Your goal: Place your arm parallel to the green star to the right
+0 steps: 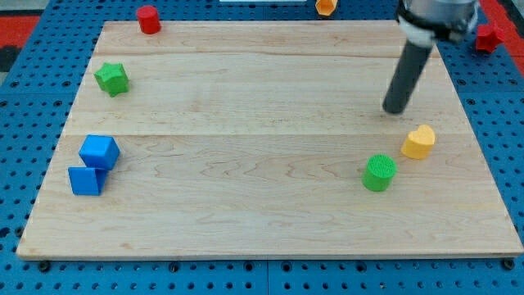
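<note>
Item: my tip (pixel 396 110), a bare rod gripping nothing, was recorded near the board's right edge; the green star (pixel 112 79), by the left edge, was best matched by a slight shift toward the top edge.

Blue cube, blue triangular block, green cylinder (pixel 379 173), yellow heart (pixel 418 142)

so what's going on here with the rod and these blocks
An arm with a dark rod is working over a wooden board scattered with blocks. My tip rests on the view's right side, touching nothing, just above the yellow heart and green cylinder. The green star it should line up with sits far across at the view's left, slightly higher in the view. A blue cube and a blue triangular block sit at lower left, a red cylinder at the top edge.
</note>
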Controlling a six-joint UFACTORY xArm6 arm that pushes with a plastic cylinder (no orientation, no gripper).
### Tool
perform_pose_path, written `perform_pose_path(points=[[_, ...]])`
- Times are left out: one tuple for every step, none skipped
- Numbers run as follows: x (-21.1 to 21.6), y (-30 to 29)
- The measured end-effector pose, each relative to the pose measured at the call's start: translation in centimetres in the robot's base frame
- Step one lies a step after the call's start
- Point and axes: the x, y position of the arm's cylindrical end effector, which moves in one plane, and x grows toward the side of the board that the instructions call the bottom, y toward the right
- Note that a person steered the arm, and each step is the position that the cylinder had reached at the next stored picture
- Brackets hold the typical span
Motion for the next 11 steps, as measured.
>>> perform_pose_path(points=[[-5.1,-12.4],[1.0,-25.9],[14.1,-19.7],[5.3,-26.1],[-4.1,-32.5],[-13.2,-28.3],[-5.9,-15.6],[3.7,-7.6],[0.1,-6.0],[-5.9,-3.9],[-7.6,-6.4]])
